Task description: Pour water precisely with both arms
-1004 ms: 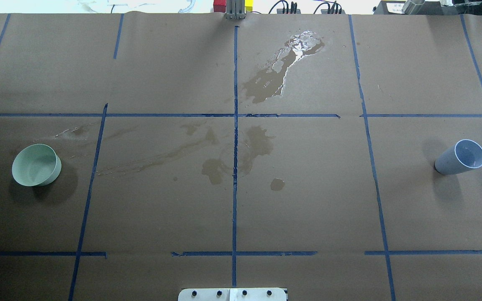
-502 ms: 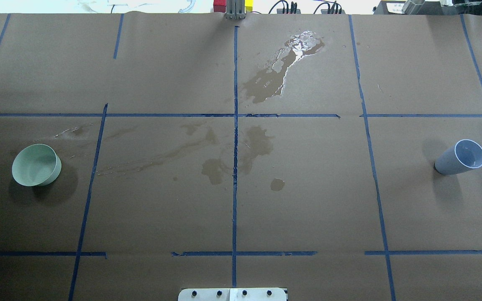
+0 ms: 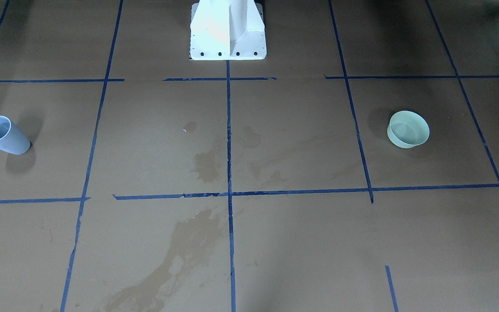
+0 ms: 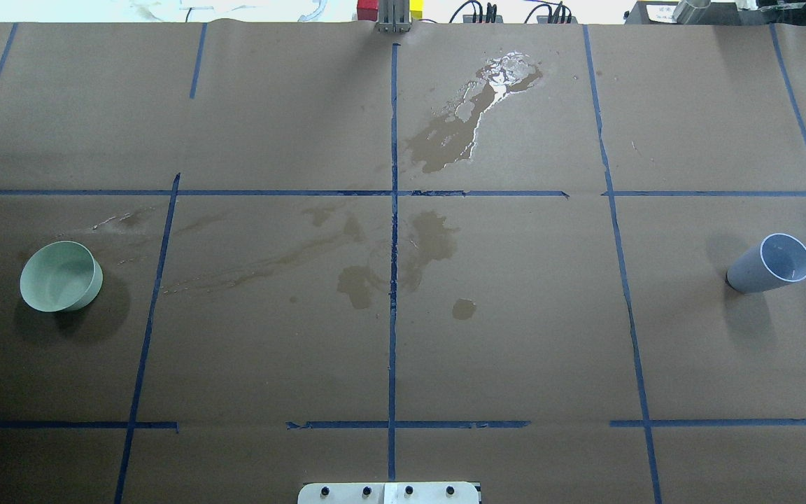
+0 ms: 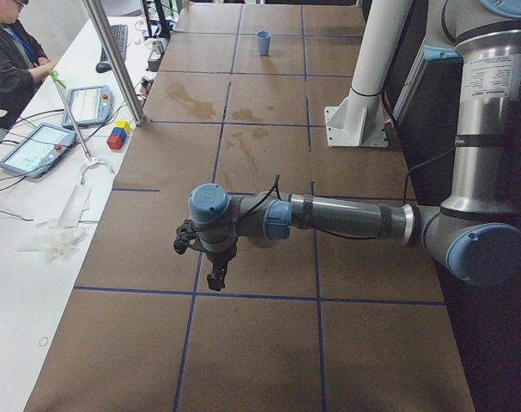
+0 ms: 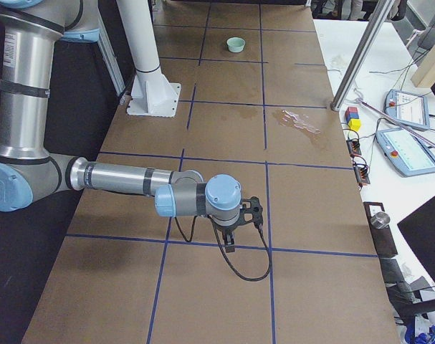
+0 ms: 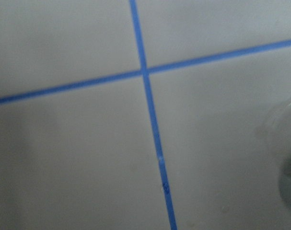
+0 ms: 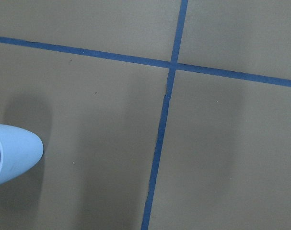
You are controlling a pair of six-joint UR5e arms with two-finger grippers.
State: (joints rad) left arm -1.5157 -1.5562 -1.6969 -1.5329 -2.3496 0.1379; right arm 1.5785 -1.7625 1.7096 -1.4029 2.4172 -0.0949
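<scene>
Because the water (image 4: 788,264) shows only as a faint sheen inside the pale blue tapered plastic cup (image 4: 770,267), standing on its base at the table's right end, its level is hard to judge. A quick tilt would likely send it over the rim or past the target. Darker wet blotches (image 4: 431,241) and a glossy puddle (image 4: 480,112) on the brown paper table cover (image 4: 270,350) suggest how easily that happens. The shallow mint green plastic bowl (image 4: 60,276), well apart at the left end, looks light enough to slide if nudged. Neither vessel is held. The left gripper (image 5: 215,279) and right gripper (image 6: 229,244) hang well above the paper, seen only from the side views. Their jaws stand apart.
</scene>
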